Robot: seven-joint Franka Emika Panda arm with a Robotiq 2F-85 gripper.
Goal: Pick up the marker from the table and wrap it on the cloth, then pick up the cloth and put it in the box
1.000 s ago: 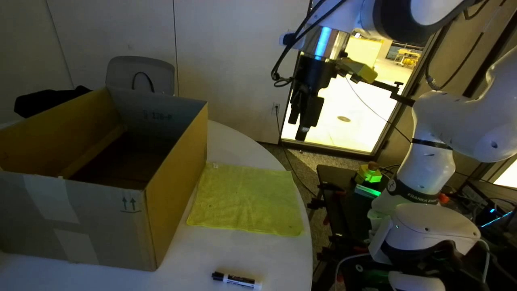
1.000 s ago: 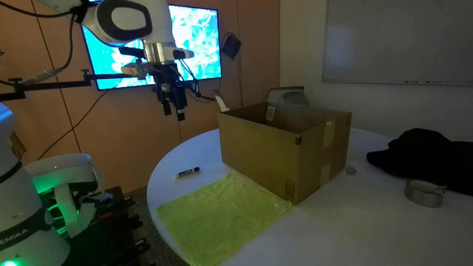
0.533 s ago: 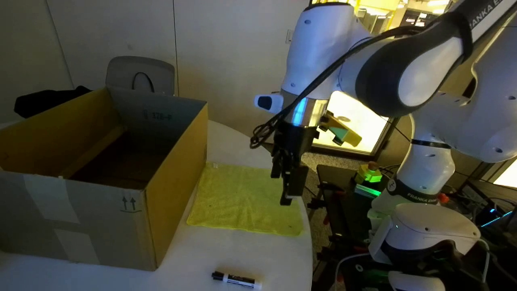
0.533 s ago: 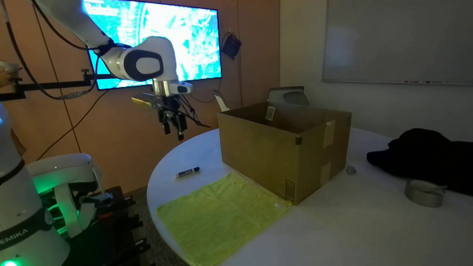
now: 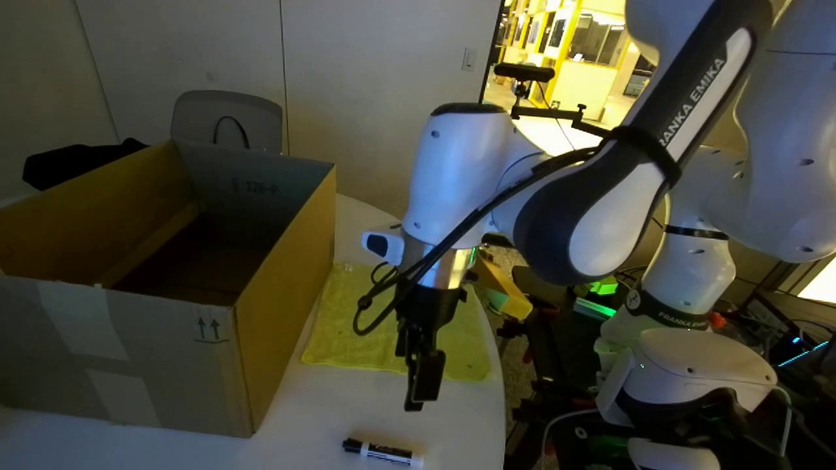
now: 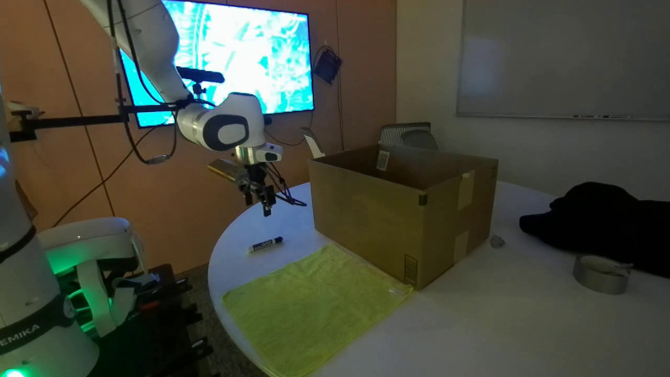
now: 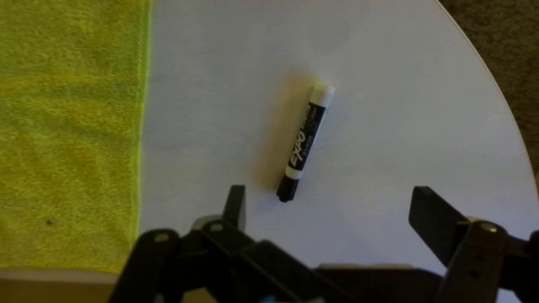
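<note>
The gripper (image 7: 328, 195) is spread wide, nothing in it! Down ahead on the table (image 7: 391, 105), beside the cloth (image 7: 67, 139) but apart, lies the marker (image 7: 305, 134), roughly following the cloth's edge, crosswise to the gripper's spread, nearer the cloth-side finger (image 7: 236, 204).

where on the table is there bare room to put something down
Widest: the stretch of table bordered by the cloth, the box and the grey roll. Smaller: between the marker and the table's round edge, though the gripper hovers close by. Crowded: where the cloth runs close along the box, and where the roll sits beside the black bundle.
</note>
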